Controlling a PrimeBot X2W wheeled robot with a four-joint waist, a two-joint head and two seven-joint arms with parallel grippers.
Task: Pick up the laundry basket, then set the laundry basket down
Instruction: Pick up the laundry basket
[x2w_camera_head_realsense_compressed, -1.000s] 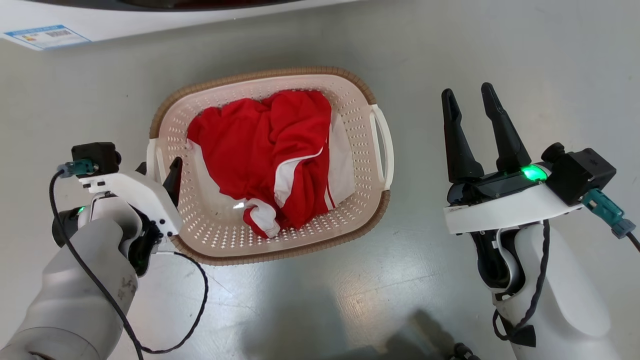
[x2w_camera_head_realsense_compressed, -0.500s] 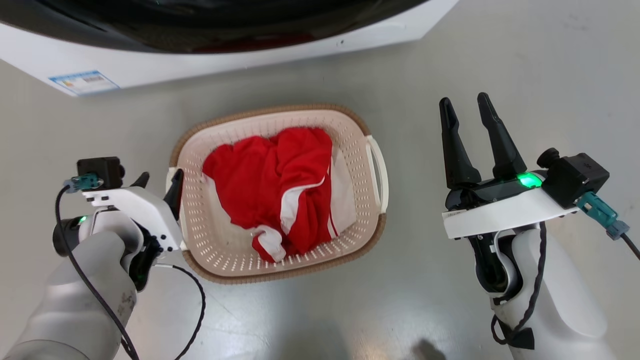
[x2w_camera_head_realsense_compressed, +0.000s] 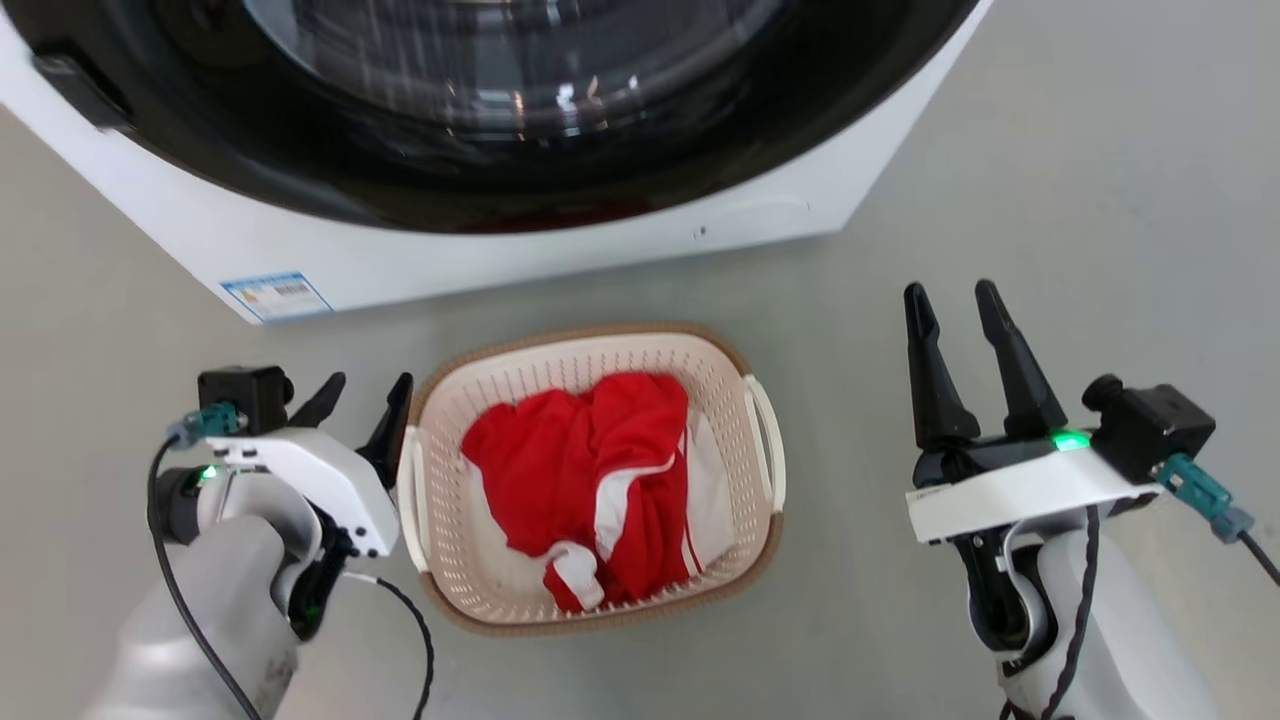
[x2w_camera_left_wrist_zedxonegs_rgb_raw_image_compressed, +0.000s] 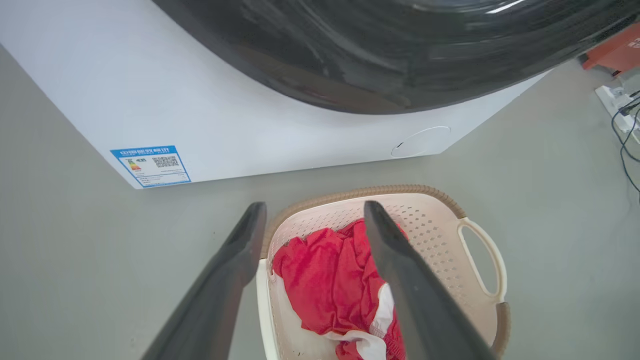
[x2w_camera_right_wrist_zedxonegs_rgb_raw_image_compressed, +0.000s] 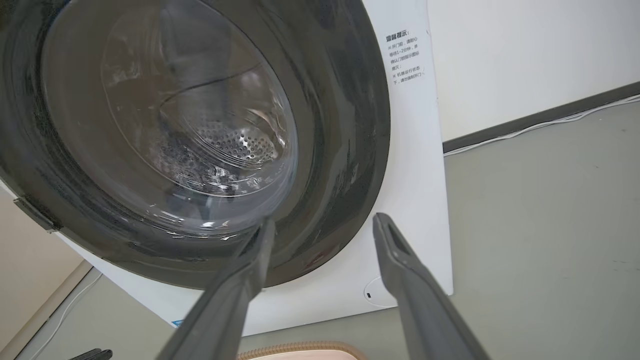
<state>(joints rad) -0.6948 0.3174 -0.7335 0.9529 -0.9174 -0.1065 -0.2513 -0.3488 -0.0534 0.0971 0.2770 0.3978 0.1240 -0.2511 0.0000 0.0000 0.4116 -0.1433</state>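
Left gripper (x2w_camera_head_realsense_compressed: 368, 385), jaws apart, is hovering higher than the laundry basket (x2w_camera_head_realsense_compressed: 590, 335), just off its nine o'clock rim. Right gripper (x2w_camera_head_realsense_compressed: 950, 295), also apart, is hanging farther off.

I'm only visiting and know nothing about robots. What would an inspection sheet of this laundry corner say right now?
Surface: grey floor, smooth and slightly shiny.
Job's things: laundry basket stands on the floor in front of the washing machine; a red and white garment lies inside.
Clutter: orange object at the picture's edge, too cut off to name.
Grippers: left gripper open at the basket's left side, holding nothing; right gripper open, apart from the basket on its right, holding nothing.
Cables: black cable on the left arm; dark floor cables; white cable along the wall's foot.
Surroundings: blue label on the machine; white wall.
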